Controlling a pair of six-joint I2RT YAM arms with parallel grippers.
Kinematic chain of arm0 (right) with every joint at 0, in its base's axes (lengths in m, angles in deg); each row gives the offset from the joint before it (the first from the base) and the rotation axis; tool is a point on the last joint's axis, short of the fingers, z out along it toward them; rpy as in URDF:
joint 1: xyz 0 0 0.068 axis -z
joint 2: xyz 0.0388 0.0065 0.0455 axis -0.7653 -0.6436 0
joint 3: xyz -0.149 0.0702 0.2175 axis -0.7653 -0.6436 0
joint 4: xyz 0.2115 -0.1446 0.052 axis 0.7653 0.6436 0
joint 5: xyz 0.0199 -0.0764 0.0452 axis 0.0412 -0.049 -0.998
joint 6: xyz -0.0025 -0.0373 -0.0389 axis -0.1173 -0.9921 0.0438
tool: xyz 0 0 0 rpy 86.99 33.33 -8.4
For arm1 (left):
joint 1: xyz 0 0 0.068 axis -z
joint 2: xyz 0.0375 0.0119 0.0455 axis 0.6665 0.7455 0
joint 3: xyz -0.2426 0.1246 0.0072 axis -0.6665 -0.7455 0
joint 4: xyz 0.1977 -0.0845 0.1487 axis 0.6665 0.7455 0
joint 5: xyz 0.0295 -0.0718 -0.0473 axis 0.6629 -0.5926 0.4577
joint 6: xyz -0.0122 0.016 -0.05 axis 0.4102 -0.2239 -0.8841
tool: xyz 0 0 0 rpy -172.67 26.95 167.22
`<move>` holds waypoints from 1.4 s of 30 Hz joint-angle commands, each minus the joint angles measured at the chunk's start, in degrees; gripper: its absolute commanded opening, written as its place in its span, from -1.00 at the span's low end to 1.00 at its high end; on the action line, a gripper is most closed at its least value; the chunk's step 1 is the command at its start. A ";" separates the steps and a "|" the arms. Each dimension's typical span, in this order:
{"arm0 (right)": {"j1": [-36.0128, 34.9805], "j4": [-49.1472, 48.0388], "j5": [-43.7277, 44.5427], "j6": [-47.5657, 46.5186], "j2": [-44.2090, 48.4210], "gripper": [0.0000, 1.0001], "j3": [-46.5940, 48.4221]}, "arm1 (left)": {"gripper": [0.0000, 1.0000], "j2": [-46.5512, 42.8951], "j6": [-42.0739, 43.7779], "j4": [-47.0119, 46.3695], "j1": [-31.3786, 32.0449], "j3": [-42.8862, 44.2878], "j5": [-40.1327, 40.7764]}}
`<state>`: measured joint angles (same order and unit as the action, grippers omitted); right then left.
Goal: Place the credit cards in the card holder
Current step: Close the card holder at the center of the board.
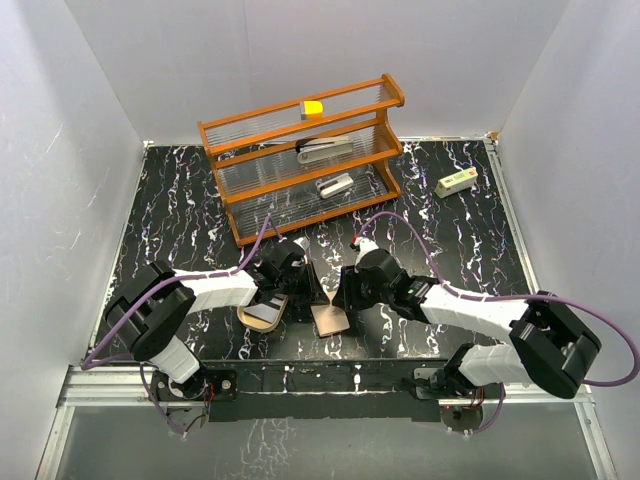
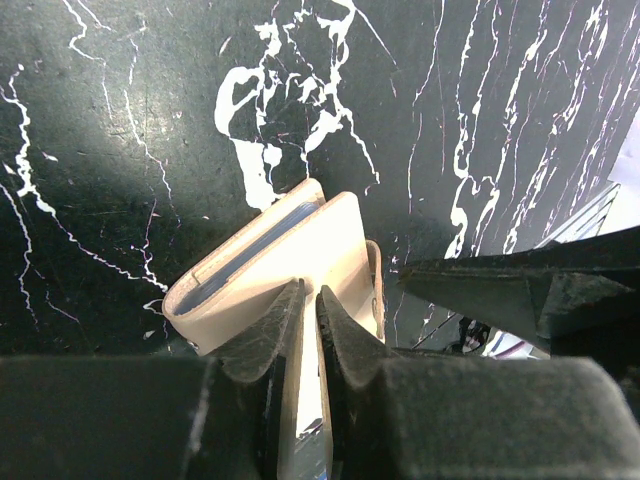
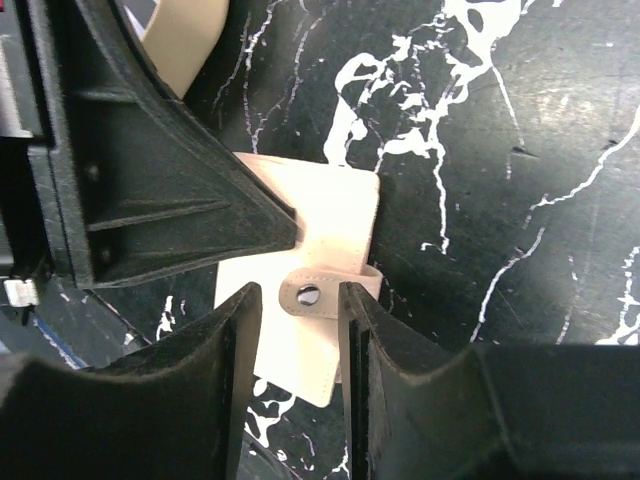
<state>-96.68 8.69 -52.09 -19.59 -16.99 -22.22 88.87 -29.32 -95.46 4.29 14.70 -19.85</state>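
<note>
The tan oval tray lies just in front of my left gripper, and its inside looks dark grey. In the left wrist view a tan wallet has a rounded rim with a grey-blue strip inside; I cannot tell whether that is a credit card. A grey card with a black stripe shows in the oval tray. My left gripper (image 1: 303, 283) (image 2: 310, 292) is shut on a thin upright tan flap (image 2: 300, 400). My right gripper (image 1: 341, 295) (image 3: 298, 290) is open, its jaws on either side of the snap tab (image 3: 308, 296) of the same flat tan stitched wallet (image 1: 330, 320) (image 3: 330, 215).
An orange wire shelf rack (image 1: 300, 165) stands behind, holding two grey metal stapler-like objects (image 1: 325, 150) and a yellow block (image 1: 313, 108). A small white box (image 1: 458, 181) lies at the back right. The two grippers nearly touch at the table's front centre.
</note>
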 commanded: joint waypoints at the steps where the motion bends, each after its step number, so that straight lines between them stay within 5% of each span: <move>1: 0.25 -5.91 -3.03 -0.96 -1.27 -0.35 0.88 | -0.80 1.72 0.96 5.96 0.67 -1.97 1.87; 9: 0.25 -5.30 -6.69 -0.98 -5.72 -0.59 1.82 | -0.81 1.14 -1.04 8.27 0.67 -1.65 4.78; 42: 0.25 4.54 -4.46 -1.36 -8.21 -0.74 6.27 | -0.81 0.70 -1.42 9.86 0.63 -1.24 6.01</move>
<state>-96.11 11.60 -58.50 -20.02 -24.29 -18.33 88.72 -31.94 -93.93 4.44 14.98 -18.47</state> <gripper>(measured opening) 0.130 0.096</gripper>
